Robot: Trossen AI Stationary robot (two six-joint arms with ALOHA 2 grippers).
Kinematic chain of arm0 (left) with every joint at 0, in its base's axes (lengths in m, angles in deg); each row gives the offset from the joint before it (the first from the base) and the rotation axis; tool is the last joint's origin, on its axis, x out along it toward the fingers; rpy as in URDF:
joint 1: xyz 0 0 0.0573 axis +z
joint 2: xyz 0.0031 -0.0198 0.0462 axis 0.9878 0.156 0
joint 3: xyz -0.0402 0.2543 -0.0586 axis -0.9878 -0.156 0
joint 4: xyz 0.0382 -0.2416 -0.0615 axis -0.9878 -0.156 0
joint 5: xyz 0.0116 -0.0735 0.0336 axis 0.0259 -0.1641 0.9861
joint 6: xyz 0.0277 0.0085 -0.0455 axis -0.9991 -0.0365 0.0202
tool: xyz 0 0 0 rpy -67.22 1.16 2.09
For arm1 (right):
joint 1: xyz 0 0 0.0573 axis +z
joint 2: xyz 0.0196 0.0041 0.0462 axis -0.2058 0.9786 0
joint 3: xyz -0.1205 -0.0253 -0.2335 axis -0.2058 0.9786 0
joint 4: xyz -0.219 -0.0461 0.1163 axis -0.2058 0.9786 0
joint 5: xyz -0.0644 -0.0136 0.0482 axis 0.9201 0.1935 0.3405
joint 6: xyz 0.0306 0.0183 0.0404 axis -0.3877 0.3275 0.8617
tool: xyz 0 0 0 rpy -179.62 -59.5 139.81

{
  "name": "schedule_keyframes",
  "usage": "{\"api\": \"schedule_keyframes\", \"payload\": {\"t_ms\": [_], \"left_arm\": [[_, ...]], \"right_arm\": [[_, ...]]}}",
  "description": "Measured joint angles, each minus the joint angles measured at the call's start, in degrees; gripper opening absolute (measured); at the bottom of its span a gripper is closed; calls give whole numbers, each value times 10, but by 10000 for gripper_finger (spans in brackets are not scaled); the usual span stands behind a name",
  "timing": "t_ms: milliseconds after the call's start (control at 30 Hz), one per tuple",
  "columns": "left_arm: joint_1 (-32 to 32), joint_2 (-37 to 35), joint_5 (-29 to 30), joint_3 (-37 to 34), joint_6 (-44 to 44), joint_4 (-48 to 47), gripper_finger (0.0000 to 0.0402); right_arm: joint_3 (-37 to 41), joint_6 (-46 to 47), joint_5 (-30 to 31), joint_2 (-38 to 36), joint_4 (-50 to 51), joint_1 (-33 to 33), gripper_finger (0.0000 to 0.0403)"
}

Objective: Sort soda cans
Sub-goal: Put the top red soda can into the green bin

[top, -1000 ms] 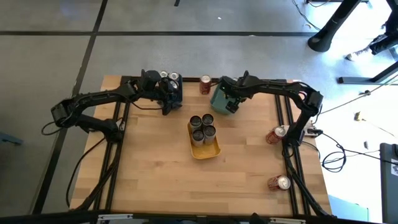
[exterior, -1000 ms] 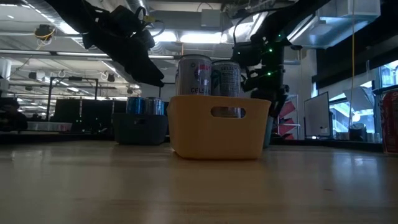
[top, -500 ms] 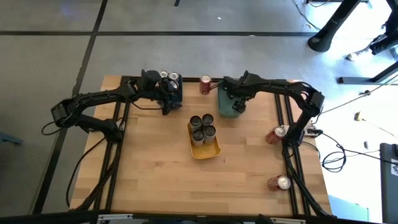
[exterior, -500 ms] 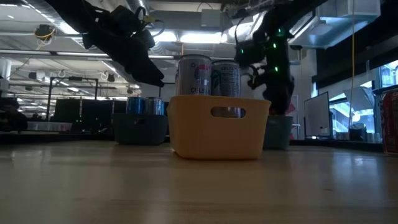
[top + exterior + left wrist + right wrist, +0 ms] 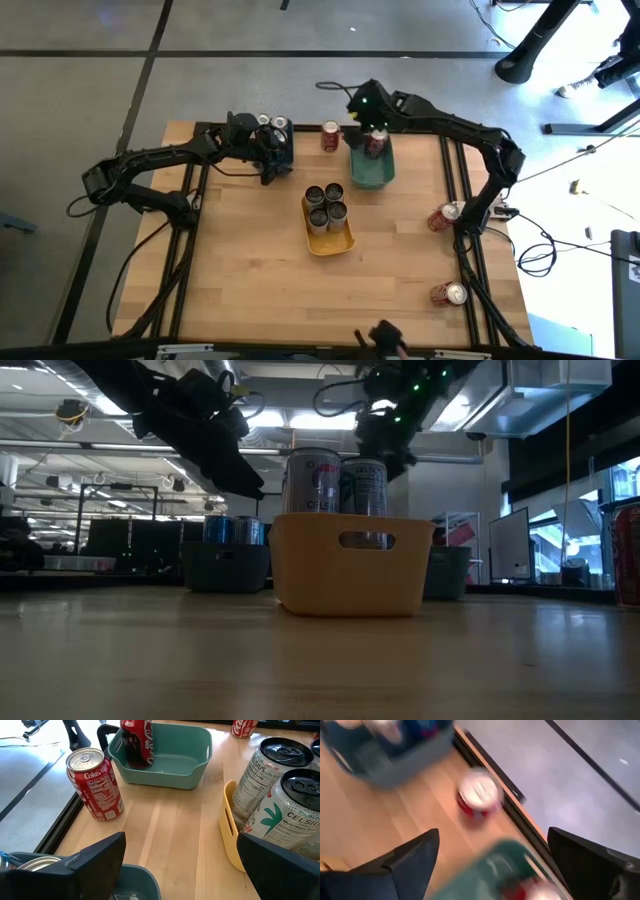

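- High view: four silver cans packed in yellow bin mid-table; one red can upright in teal bin toward far edge; another red can standing just beside that bin on bare wood.
- Also high view only: two more red cans standing near right rail, one nearer front; silver tops showing in dark bin at far edge, behind left arm.
- Left gripper over dark bin; fingers spread wide, nothing between, per left wrist view.
- Left wrist view adds labels: Celsius on silver cans, Coke on red ones.
- Right gripper raised past teal bin's far end; fingers wide apart, empty; right wrist view blurred, red can top and teal rim just made out.
- Low view: yellow bin front w/ handle slot, two silver cans rising above rim; red cans' places not clear from there.
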Motion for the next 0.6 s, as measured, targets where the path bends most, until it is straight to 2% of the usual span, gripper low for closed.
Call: {"api": "schedule_keyframes", "payload": {"t_ms": [67,300,600], "left_arm": [[0,0,0,0,2,0,370],[0,0,0,0,2,0,370],[0,0,0,0,4,0,370]], "right_arm": [[1,0,-17,17,-39,-7,369],[1,1,-16,98,-143,-19,369],[2,2,-25,150,-178,-19,369]]}}
